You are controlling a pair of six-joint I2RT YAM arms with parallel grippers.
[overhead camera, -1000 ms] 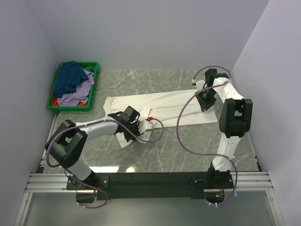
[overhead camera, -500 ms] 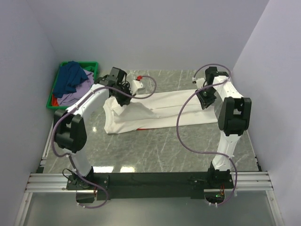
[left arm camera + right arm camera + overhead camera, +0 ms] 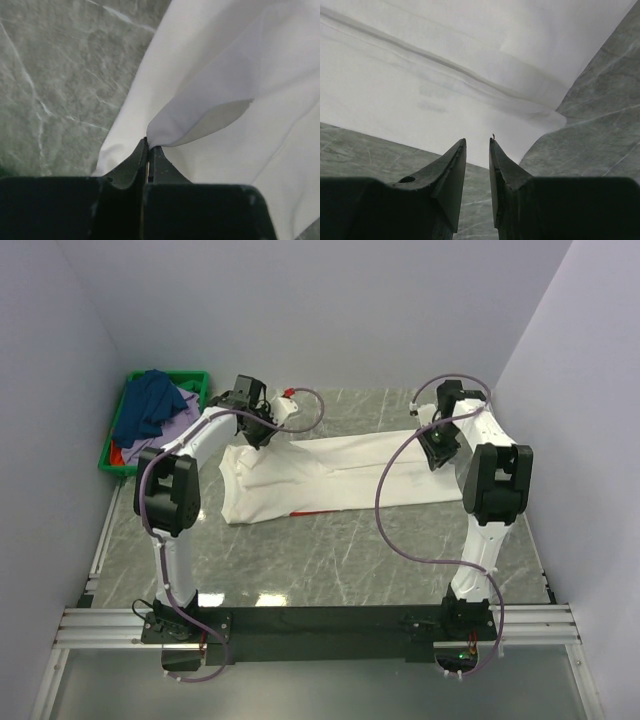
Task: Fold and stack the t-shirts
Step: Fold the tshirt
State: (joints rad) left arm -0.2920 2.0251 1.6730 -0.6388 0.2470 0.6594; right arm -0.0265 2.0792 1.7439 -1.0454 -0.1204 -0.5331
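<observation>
The large white t-shirt (image 3: 340, 475) lies lengthwise across the middle of the table, its left part doubled over. A thin red mark (image 3: 310, 511) shows at its near edge. My left gripper (image 3: 262, 432) is at the shirt's far left corner, shut on a pinch of the white cloth (image 3: 200, 107), which hangs from the gripper (image 3: 148, 142). My right gripper (image 3: 437, 455) hovers over the shirt's right end (image 3: 445, 75); in the right wrist view it (image 3: 477, 141) is narrowly open and empty. The dark blue shirt (image 3: 148, 405), lavender shirt (image 3: 165, 435) and red shirt (image 3: 117, 453) lie in a heap.
The green crate (image 3: 128, 383) holding the coloured shirts stands at the far left against the wall. Grey marble table (image 3: 400, 550) shows in front of the shirt. Purple cables loop from both arms. Walls close in on the left, far and right sides.
My left gripper carried the shirt's near left edge up and away to the far left, laying that part over the rest. The right arm has stayed put.
</observation>
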